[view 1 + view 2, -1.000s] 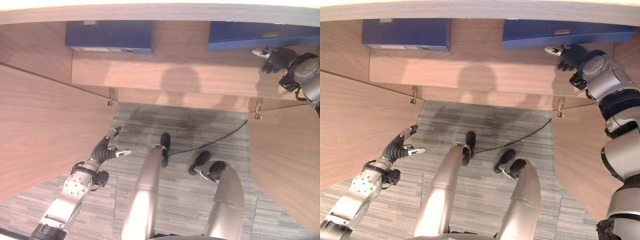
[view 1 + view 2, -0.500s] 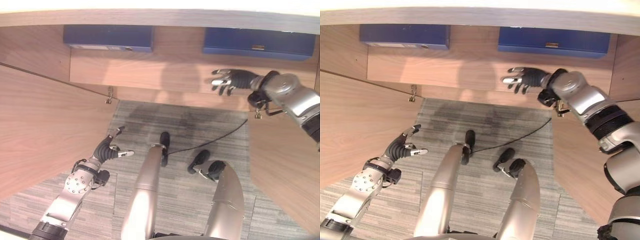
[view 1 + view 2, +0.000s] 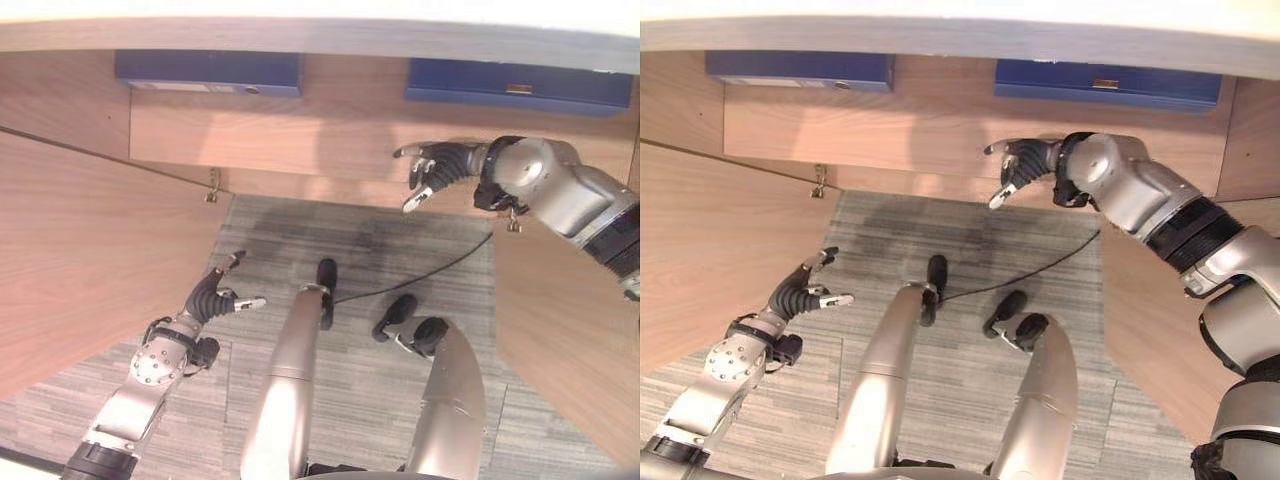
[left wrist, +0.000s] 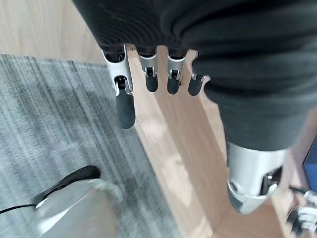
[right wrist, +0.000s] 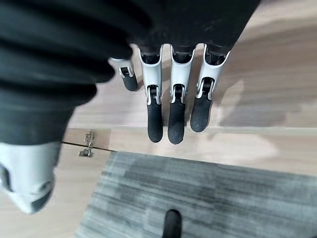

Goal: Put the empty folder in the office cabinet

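Two blue folders lie flat at the back of the open cabinet's wooden shelf (image 3: 300, 140), one on the left (image 3: 208, 72) and one on the right (image 3: 518, 82). My right hand (image 3: 440, 165) hangs in front of the shelf, below and left of the right folder, apart from it. Its fingers (image 5: 171, 114) are straight and hold nothing. My left hand (image 3: 212, 298) is low over the carpet beside the left door, with its fingers (image 4: 148, 74) relaxed and empty.
The cabinet's left door (image 3: 90, 250) and right door (image 3: 570, 330) stand swung open toward me on metal hinges (image 3: 213, 187). Grey striped carpet (image 3: 300, 240) lies between them. The cabinet's top edge (image 3: 320, 35) runs across above the folders.
My right hand has come away from the right folder's front edge and moved out and to the left. That folder stays on the shelf. The left hand has hardly moved.
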{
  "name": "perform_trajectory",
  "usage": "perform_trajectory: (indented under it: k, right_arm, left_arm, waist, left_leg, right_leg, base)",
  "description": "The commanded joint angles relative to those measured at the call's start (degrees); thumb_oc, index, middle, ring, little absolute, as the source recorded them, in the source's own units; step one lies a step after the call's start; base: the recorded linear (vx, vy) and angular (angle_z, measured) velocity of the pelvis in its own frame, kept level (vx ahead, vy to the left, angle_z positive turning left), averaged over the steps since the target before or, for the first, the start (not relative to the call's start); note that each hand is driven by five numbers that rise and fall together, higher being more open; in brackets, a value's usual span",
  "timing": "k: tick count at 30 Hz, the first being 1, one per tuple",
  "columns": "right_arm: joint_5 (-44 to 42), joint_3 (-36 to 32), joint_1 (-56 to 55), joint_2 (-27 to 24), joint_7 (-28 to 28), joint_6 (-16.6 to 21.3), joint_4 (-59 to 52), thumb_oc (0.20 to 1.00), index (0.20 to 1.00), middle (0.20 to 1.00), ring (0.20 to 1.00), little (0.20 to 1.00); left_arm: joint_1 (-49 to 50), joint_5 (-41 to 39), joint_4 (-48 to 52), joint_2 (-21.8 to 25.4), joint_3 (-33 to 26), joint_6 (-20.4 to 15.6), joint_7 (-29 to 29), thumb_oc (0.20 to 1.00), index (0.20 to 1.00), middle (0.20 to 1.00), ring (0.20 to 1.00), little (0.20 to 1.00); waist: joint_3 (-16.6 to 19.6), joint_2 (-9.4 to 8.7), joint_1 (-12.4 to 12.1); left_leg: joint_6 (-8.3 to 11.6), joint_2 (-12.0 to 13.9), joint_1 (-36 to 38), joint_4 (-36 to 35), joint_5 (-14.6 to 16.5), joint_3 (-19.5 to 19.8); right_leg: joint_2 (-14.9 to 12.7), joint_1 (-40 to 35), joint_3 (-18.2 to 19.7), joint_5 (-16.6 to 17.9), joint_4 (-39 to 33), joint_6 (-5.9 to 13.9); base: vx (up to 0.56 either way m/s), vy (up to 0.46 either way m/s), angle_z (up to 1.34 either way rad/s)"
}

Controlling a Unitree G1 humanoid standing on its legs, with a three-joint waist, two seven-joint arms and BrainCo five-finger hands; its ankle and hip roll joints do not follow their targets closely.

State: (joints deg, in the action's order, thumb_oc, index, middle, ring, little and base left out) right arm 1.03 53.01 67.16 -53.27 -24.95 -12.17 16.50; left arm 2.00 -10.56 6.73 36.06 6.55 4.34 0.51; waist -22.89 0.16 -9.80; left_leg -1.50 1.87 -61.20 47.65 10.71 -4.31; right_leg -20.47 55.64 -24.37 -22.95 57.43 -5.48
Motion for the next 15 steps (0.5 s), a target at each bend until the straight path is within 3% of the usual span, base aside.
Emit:
perform_trajectory:
  k: [1,4,9,11,15]
  right_arm:
    - [4.65,6.15,-4.92,3.84,-6.34,-0.61,0.79,1.0,1.0,1.0,1.0,1.0]
    - [6.59,5.16,-7.84,8.95,-5.69,-0.47,4.3,1.0,1.0,1.0,1.0,1.0]
    - [8.16,5.72,-10.07,13.02,-5.12,0.22,7.34,1.0,1.0,1.0,1.0,1.0]
    - [7.89,5.15,-13.23,17.31,-2.52,1.28,13.82,1.0,1.0,1.0,1.0,1.0]
    - [4.76,2.29,-17.32,22.4,1.81,1.92,23.16,1.0,1.0,1.0,1.0,1.0]
  left_arm:
    - [1.1,2.11,4.57,0.56,-3.49,-0.71,-0.54,1.0,1.0,1.0,1.0,1.0]
    - [-0.22,3.09,2.34,1.5,-2.45,-0.69,-0.22,1.0,1.0,1.0,1.0,1.0]
    - [-1.3,4.33,-3.07,2.98,0.52,-1.29,0.69,1.0,1.0,1.0,1.0,1.0]
    - [-2.26,5.06,-12.9,2.29,4.47,-1.13,1.49,1.0,1.0,1.0,1.0,1.0]
    - [-2.82,6.0,-22.11,0.79,7.34,-1.25,1.97,1.0,1.0,1.0,1.0,1.0]
  waist:
    - [-2.92,-0.71,-1.7]
    - [-2.21,-1.26,-2.26]
    - [-1.34,-2.28,-2.23]
    - [-0.21,-2.7,-1.96]
    - [0.87,-2.78,-1.69]
  left_leg:
    - [0.29,2.9,4.59,-3.59,4.42,0.39]
    - [1.33,3.0,10.63,-11.44,1.38,0.08]
    - [2.44,3.26,20.7,-22.42,-3.14,-0.23]
    - [3.35,3.44,29.16,-32.18,-7.26,-0.92]
    - [4.1,3.73,34.8,-38.54,-10.41,-2.22]
  right_leg:
    - [-2.81,-5.93,0.6,6.39,-9.51,6.76]
    - [-1.07,-11.24,-1.4,9.89,-16.9,8.68]
    - [1.9,-20.5,-3.3,14.84,-27.26,10.39]
    - [4.76,-27.45,-3.99,17.85,-35.89,11.1]
    - [7.21,-32.17,-4.18,19.69,-41.99,11.32]
  base:
    - [-0.02,-0.038,-0.04]
    - [-0.01,-0.055,-0.01]
    - [0.01,-0.054,-0.03]
    - [0.05,-0.088,-0.11]
    - [0.02,-0.045,-0.24]
